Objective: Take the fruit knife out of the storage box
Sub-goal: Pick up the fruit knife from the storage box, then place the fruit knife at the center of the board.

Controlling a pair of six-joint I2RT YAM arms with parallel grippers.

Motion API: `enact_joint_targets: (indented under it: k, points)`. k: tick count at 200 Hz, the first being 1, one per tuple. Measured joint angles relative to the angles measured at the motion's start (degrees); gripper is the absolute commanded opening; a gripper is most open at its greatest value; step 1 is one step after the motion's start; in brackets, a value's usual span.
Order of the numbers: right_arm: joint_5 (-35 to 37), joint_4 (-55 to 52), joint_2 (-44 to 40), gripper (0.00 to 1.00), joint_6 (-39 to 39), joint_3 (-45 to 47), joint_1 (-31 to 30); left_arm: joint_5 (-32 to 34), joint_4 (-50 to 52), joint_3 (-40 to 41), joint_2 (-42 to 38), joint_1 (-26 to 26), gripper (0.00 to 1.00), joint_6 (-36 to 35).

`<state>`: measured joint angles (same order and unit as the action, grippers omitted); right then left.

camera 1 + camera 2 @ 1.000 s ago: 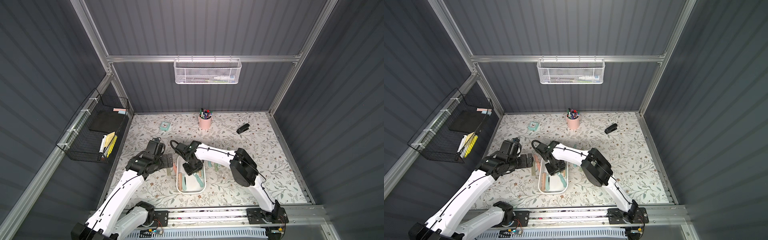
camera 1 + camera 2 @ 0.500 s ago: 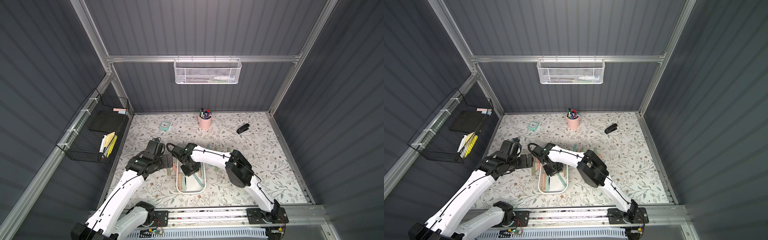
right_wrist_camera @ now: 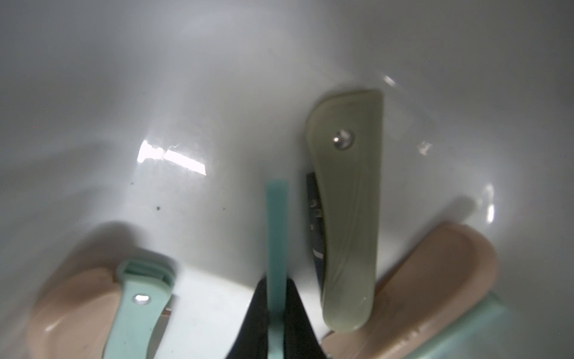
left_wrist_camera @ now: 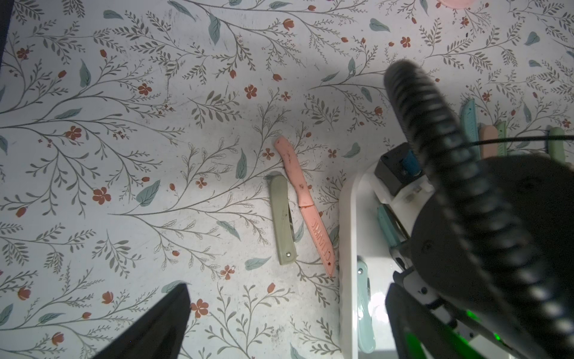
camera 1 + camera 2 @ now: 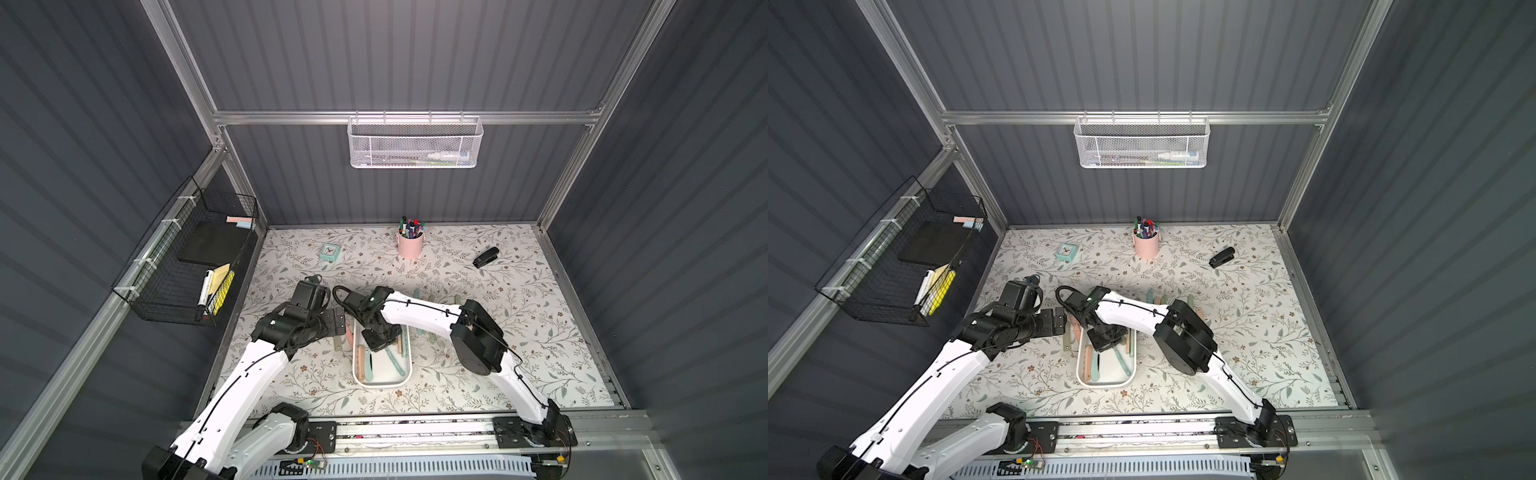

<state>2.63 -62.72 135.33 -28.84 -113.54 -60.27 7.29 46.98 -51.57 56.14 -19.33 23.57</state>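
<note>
- Black wire basket point(image 5: 187, 266) on the left wall holds a marker and yellow pads; any print is too small to read.
- Jaws of the left gripper point(image 5: 337, 321) stand wide apart and hold nothing; it hovers over the table point(image 5: 519, 332) just beside the left rim of the storage box point(image 5: 382, 385). The left wrist view shows two dark fingers point(image 4: 155, 329), cut off at the edge.
- Between the left gripper and the box, an olive folding knife point(image 4: 282, 220) and a pink sheathed knife point(image 4: 306, 205) lie flat, side by side. The pink sheath bears raised letters; they cannot be read with certainty.
- The white storage box sits near the table's front edge, about midway along. The right arm point(image 5: 419, 311) covers its far end in both top views.
- Inside the box, the right gripper point(image 3: 276, 298) is clamped on the teal fruit knife point(image 3: 276, 217), seen edge-on; the held end is hidden between the fingers.
- Beside it in the box lie a mint folder point(image 3: 139, 304) and a second olive folder point(image 3: 348, 211); marks on that blade are blurred. Two pink pieces point(image 3: 74, 307) are cut off by the frame.
- Right of the box, loose knives point(image 5: 1149, 296) lie partly hidden under the right arm.
</note>
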Motion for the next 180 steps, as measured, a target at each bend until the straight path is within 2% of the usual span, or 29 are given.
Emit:
enact_joint_targets:
  k: [53,85,104,131,153,180]
  points:
    - [1.2,1.9,-4.6,0.07,-0.3,2.0,0.2,0.5,0.0,0.0,-0.3,0.0,0.99,0.0]
    - [-1.9,6.0,-12.8,0.05,-0.5,6.8,1.7,0.4,-0.3,0.1,-1.6,0.0,0.99,0.0]
    - [-4.9,10.5,-20.1,0.05,-0.5,12.9,4.0,0.0,-0.6,0.4,-1.9,0.0,0.99,0.0]
    - [-12.9,16.9,-31.4,0.06,-0.9,22.9,11.8,-2.5,-1.1,0.5,-1.8,0.0,0.99,-0.7]
    - [-19.5,21.4,-39.4,0.06,-0.8,31.1,22.6,-6.8,-2.5,1.0,-1.8,0.0,0.99,-2.0]
    - [-24.2,23.1,-44.0,0.06,0.4,38.8,34.5,-13.8,-3.7,1.4,-1.1,0.0,0.99,-4.4]
